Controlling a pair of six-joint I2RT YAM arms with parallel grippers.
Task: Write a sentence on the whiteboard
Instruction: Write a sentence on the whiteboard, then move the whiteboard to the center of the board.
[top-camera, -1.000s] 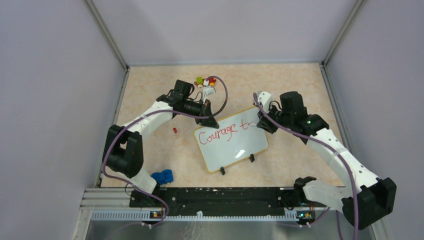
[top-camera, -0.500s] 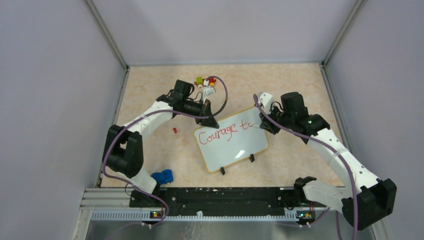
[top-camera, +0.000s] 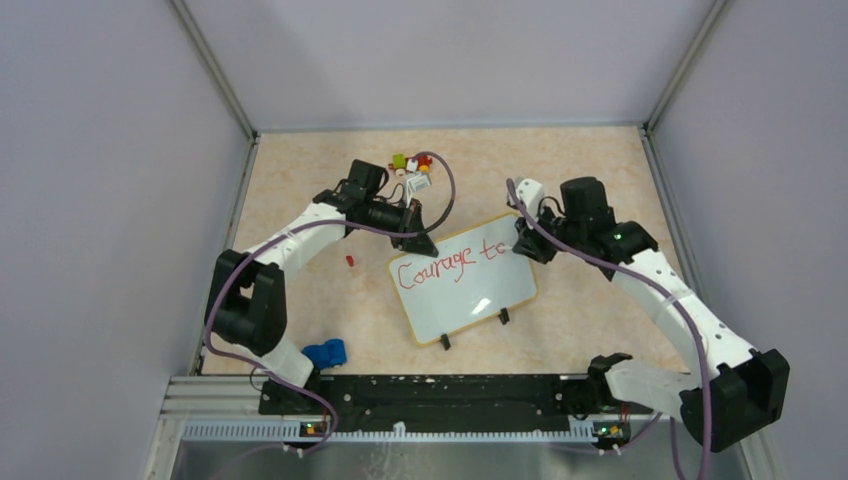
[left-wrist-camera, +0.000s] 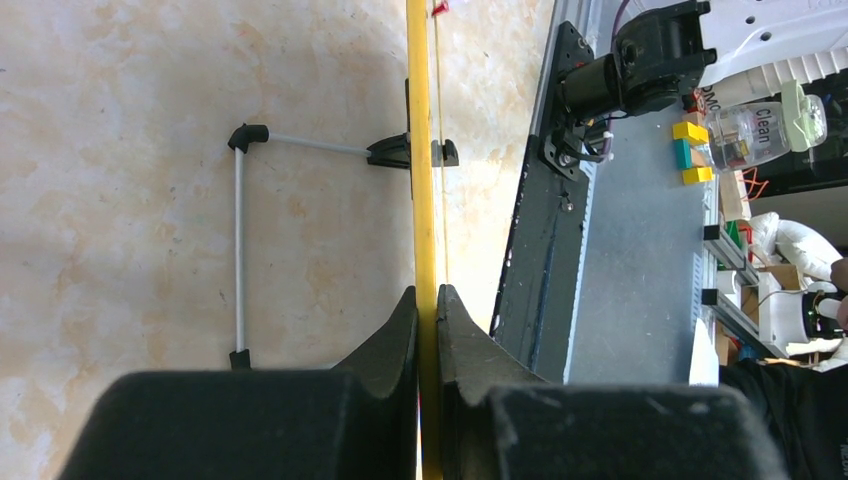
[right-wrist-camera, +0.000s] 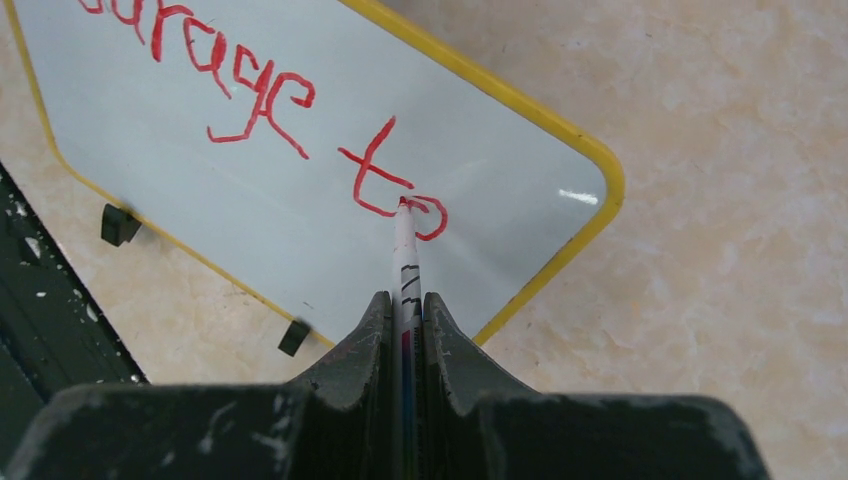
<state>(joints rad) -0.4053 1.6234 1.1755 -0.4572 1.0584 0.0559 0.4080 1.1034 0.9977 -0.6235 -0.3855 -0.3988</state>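
Note:
The whiteboard (top-camera: 470, 300) stands tilted at mid-table, white with a yellowish rim and two black feet. The sentence (top-camera: 445, 267) on it reads "Courage to" in red. My left gripper (top-camera: 425, 243) is shut on the board's upper left corner; in the left wrist view the fingers (left-wrist-camera: 395, 335) pinch the yellow rim (left-wrist-camera: 421, 150) edge-on. My right gripper (right-wrist-camera: 404, 305) is shut on a white marker (right-wrist-camera: 404, 255), whose red tip touches the "o" near the whiteboard's (right-wrist-camera: 200, 190) right corner. In the overhead view the right gripper (top-camera: 527, 245) sits at the board's upper right.
Small coloured blocks (top-camera: 410, 163) lie at the back behind the left gripper. A tiny red piece (top-camera: 349, 261) rests left of the board, and a blue object (top-camera: 325, 353) lies by the left arm's base. A wire stand (left-wrist-camera: 240, 230) props the board from behind.
An "o" has appeared after the "t", so the line now reads "Courage to". The right gripper shifted slightly with the marker. The left arm has not moved.

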